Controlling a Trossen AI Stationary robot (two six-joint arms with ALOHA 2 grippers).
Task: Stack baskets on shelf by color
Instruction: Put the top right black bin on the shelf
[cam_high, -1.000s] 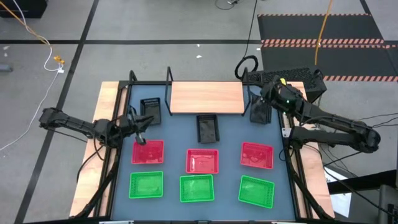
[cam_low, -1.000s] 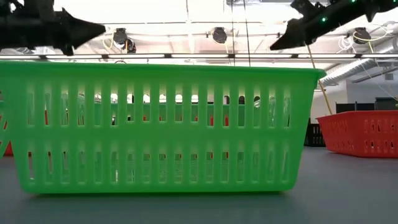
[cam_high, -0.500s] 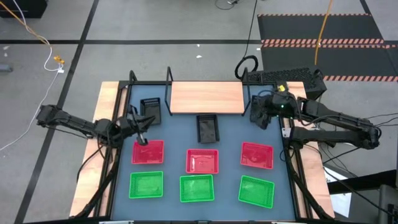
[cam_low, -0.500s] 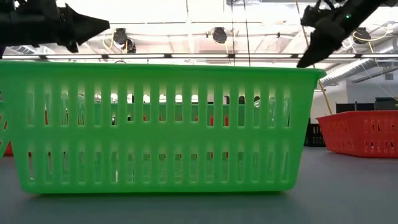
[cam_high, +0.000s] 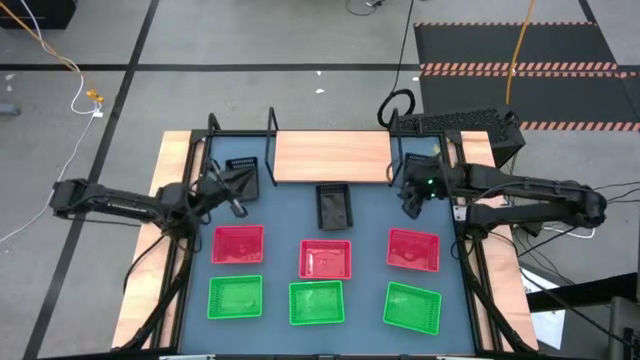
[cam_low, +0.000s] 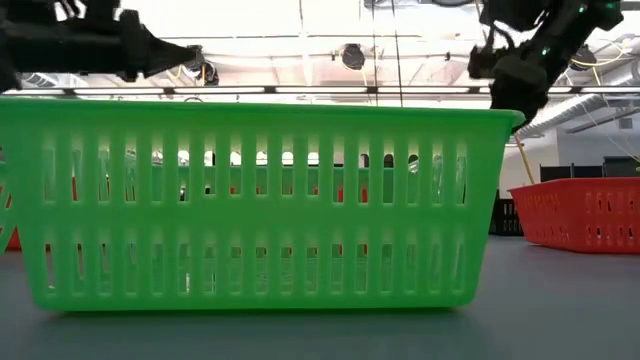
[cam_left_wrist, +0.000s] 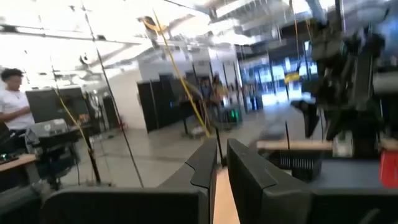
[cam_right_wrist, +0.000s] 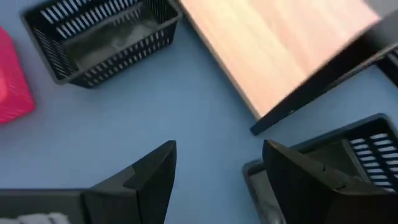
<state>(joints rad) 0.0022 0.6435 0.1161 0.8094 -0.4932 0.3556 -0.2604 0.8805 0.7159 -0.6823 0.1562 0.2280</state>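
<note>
Yellow cable crosses striped floor mat.

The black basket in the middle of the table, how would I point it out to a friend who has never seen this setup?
Find the tan wooden shelf at the far edge of the blue-grey table. Just in front of the shelf's middle sits one black basket, above the middle red basket. The two other black baskets sit beside the shelf's ends; this one alone stands clear of both robot arms.
</note>
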